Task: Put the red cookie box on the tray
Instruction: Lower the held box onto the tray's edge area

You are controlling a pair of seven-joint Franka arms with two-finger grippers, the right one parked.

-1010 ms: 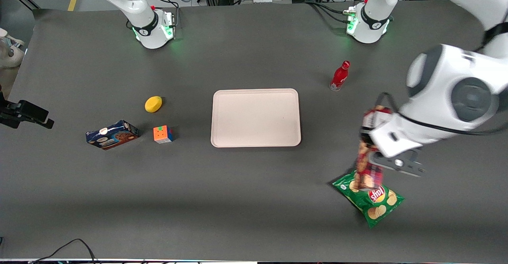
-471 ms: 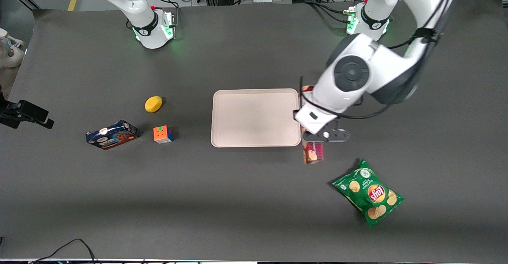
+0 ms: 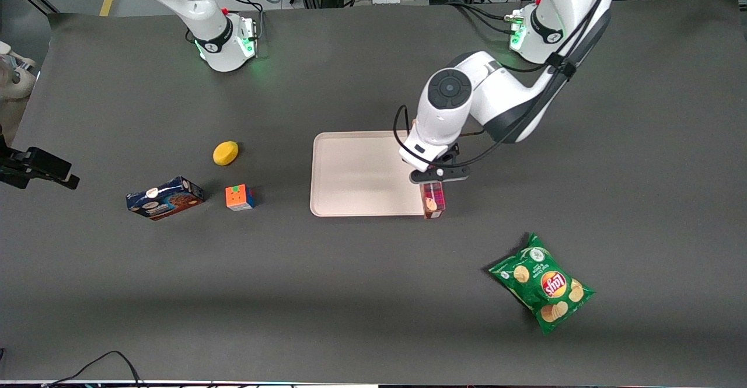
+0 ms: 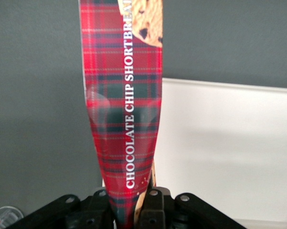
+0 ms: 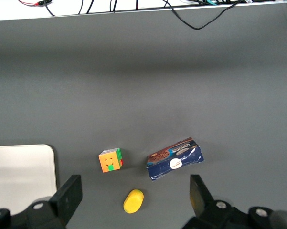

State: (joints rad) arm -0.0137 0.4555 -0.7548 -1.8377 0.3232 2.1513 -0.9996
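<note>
My left gripper (image 3: 436,179) is shut on the red cookie box (image 3: 433,201), a long slim tartan carton. It hangs over the rim of the tray (image 3: 362,172) at the tray's end toward the working arm. In the front view only the box's end nearer the camera shows below the hand. The left wrist view shows the red cookie box (image 4: 124,114) running away from the gripper (image 4: 129,202), pinched between both fingers. There it lies along the boundary between dark table and the pale tray (image 4: 224,152). A corner of the tray (image 5: 19,171) also shows in the right wrist view.
A green chips bag (image 3: 541,283) lies nearer the camera, toward the working arm's end. A blue cookie box (image 3: 165,198), a colour cube (image 3: 240,197) and a yellow fruit (image 3: 225,153) lie toward the parked arm's end.
The left arm has carried the red cookie box from above the chips bag across the table to the tray's edge. Nothing else has moved.
</note>
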